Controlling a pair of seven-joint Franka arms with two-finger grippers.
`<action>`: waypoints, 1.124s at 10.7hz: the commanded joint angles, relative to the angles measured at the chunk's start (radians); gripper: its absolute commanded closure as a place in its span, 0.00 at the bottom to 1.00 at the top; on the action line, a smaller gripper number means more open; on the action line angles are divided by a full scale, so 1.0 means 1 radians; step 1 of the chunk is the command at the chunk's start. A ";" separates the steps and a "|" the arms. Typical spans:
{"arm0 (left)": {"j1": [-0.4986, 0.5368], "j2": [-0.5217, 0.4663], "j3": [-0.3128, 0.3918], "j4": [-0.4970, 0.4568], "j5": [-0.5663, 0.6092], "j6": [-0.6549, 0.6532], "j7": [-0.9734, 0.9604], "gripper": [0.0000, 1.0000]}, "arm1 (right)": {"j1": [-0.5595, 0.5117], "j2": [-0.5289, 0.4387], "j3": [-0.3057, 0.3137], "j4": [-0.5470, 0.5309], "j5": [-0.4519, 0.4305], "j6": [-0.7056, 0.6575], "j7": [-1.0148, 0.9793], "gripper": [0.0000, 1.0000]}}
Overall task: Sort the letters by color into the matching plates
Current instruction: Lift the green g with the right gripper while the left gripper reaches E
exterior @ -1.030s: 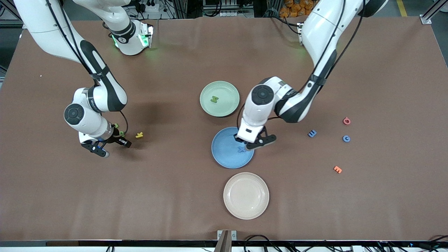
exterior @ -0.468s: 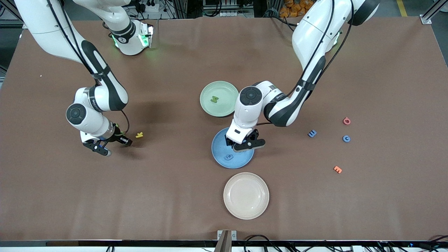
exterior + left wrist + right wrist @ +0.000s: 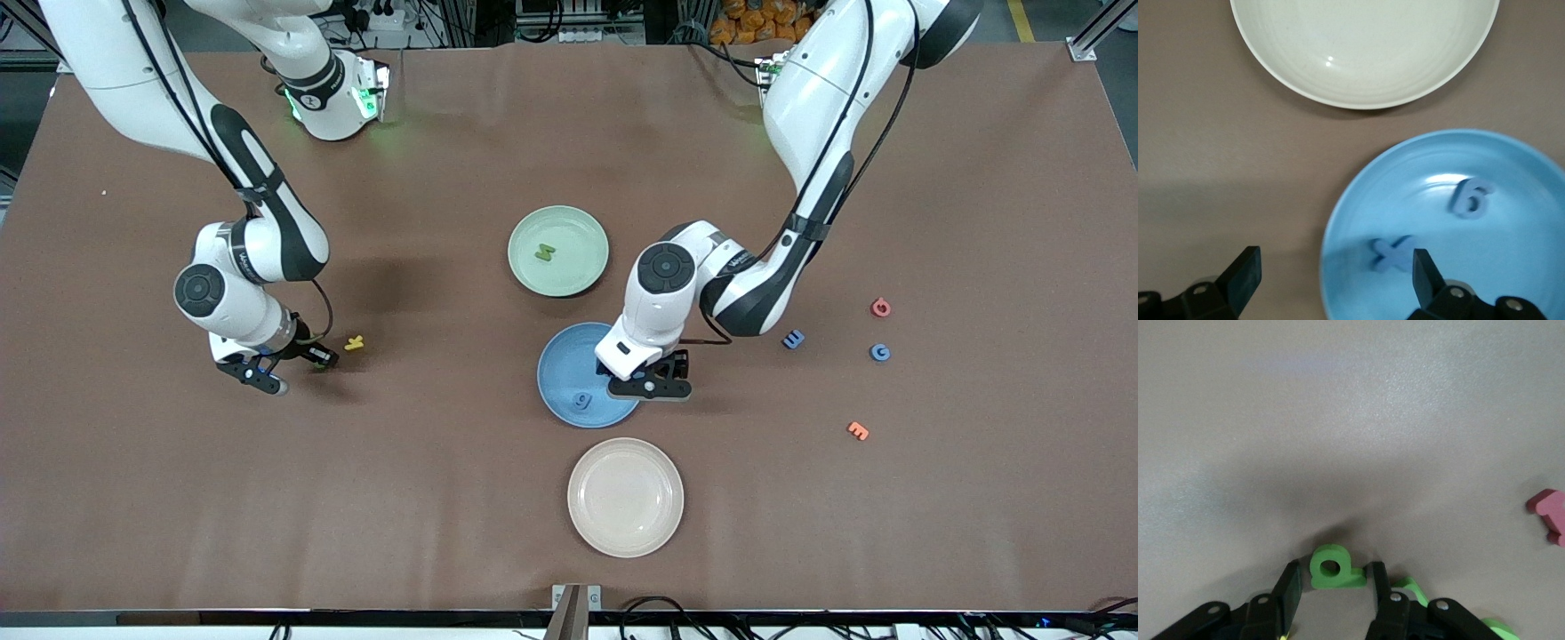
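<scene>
The blue plate (image 3: pixel 569 369) near the worktop's middle holds a blue "6" (image 3: pixel 1469 198) and a blue "X" (image 3: pixel 1391 252). The left pincer (image 3: pixel 1333 277) hangs wide, empty, over that plate's rim. The green plate (image 3: pixel 558 251) holds 1 green letter (image 3: pixel 544 252). Toward the right arm's end, the right pincer (image 3: pixel 1331 587) is closing around a green "P"-shaped letter (image 3: pixel 1332 569); a yellow "K" (image 3: pixel 355 342) lies beside it, open worktop around.

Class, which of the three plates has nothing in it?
The cream-white plate, nearest the front camera. The green plate holds a green letter; the blue plate holds blue letters.
</scene>
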 commanded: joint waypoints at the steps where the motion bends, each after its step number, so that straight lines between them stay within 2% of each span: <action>1: 0.083 -0.033 -0.018 -0.017 0.015 -0.102 0.234 0.00 | 0.014 0.009 -0.006 -0.002 -0.015 0.010 -0.001 0.64; 2: 0.122 -0.057 -0.029 -0.043 0.012 -0.135 0.316 0.00 | 0.014 0.009 -0.006 -0.002 -0.015 0.007 -0.001 0.78; 3: 0.193 -0.077 -0.081 -0.081 -0.004 -0.136 0.395 0.00 | 0.013 0.004 -0.006 -0.001 -0.015 -0.002 -0.003 1.00; 5: 0.424 -0.099 -0.269 -0.147 0.001 -0.134 0.559 0.00 | 0.010 -0.016 -0.006 0.007 -0.015 -0.022 -0.003 1.00; 7: 0.587 -0.204 -0.355 -0.337 0.050 -0.076 0.726 0.00 | 0.008 -0.052 -0.006 0.033 -0.013 -0.082 -0.001 1.00; 9: 0.646 -0.260 -0.369 -0.462 0.061 -0.007 0.866 0.00 | 0.042 -0.079 -0.003 0.074 -0.013 -0.169 0.011 1.00; 12: 0.692 -0.280 -0.369 -0.546 0.181 -0.005 0.937 0.00 | 0.077 -0.099 -0.003 0.099 -0.013 -0.211 0.013 1.00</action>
